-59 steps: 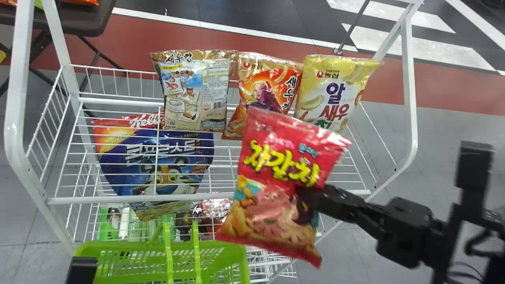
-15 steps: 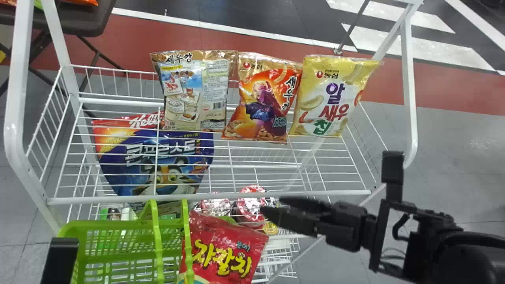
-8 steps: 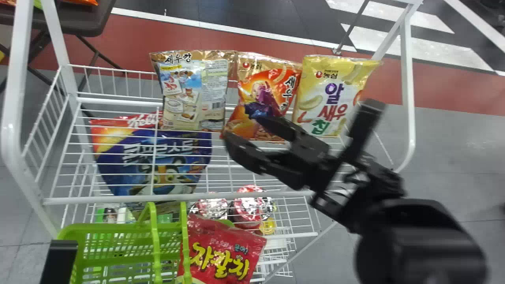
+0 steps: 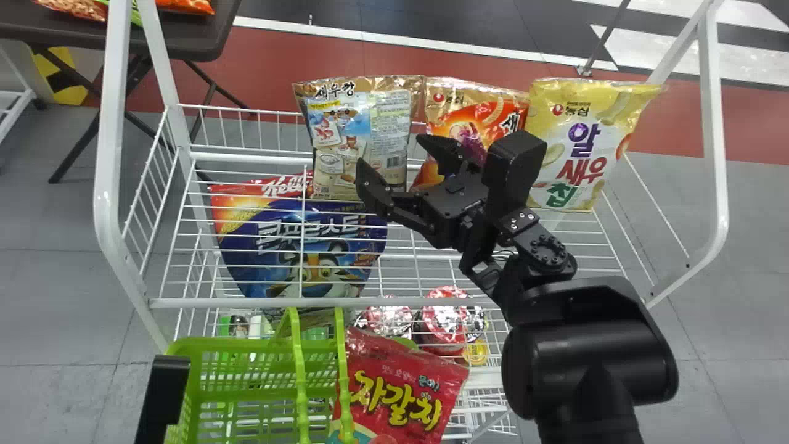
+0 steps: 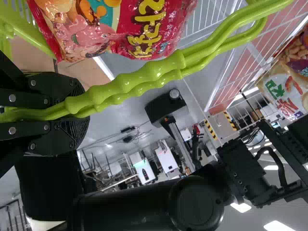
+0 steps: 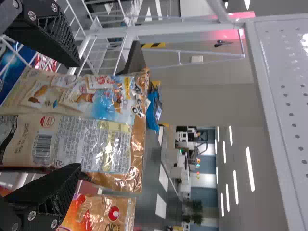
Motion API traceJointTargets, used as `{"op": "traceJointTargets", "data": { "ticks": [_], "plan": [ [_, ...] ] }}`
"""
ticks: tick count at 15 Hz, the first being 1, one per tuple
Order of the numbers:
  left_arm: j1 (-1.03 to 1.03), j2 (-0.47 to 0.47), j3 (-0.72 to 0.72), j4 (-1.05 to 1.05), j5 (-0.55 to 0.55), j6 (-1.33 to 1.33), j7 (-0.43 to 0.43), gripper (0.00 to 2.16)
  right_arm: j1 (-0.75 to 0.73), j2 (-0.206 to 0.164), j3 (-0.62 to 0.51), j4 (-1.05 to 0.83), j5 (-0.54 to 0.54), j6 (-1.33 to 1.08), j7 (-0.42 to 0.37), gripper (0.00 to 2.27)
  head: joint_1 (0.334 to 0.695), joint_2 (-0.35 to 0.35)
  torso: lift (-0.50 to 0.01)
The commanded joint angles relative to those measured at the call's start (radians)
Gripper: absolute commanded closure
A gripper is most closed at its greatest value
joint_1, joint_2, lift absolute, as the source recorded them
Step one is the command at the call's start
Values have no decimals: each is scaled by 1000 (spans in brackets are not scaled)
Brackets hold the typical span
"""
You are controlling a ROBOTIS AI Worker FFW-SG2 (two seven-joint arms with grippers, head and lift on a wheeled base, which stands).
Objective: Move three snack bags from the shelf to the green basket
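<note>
Head view. One white wire shelf (image 4: 320, 303), holding a row of three upright snack bags: tan snack bag (image 4: 333, 142) on the left; orange snack bag (image 4: 481, 117) in the middle, partly hidden by the right arm; yellow snack bag (image 4: 585, 142) on the right. One large blue bag (image 4: 265, 246), lying in front of the tan one. Two round red-and-silver packages (image 4: 444, 314), a level below. One right gripper (image 4: 394, 160), fingers spread, nothing held, in front of the tan and orange bags. One green basket (image 4: 197, 346), at the near edge, with one red snack bag (image 4: 394, 401) in its right part, the top rising above the rim. One black part of the left arm (image 4: 163, 394), at the basket's left side. One dark table (image 4: 179, 37), far left, bearing further bags.

Left wrist view. One left gripper (image 5: 82, 113), fingers pinching the green basket's paired handles. Red snack bag, near the handles. Yellow snack bag, farther off.

Right wrist view. Right gripper (image 6: 74, 118), fingers well parted, the tan snack bag standing ungripped across the gap. Orange snack bag, just beside the tan one.
</note>
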Motion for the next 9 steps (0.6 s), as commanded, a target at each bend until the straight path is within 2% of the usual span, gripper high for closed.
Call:
{"op": "traceJointTargets", "data": {
  "ticks": [1, 5, 6, 7, 9],
  "plan": [
    [-13, 5, 3, 2, 5, 19, -3, 1818, -60, 1, 9, 73, 6, -1, 0, 76, 695, -176, -47],
    [-26, 18, 3, 16, 14, 25, -4, 1818, -141, 1, 23, 156, -3, 57, 3, 144, 695, -153, -47],
    [-26, 23, 5, 17, 17, 25, -4, 1818, -160, 1, 25, 165, -5, 106, 25, 299, 695, -147, -47],
    [-26, 25, 5, 19, 22, 25, -4, 1818, -167, 1, 26, 167, -9, 158, 43, 728, 695, -142, -47],
    [-26, 26, 9, 19, 26, 22, -6, 1818, -175, 1, 26, 165, -34, 217, 66, 2037, 695, -125, -47]
  ]
}}
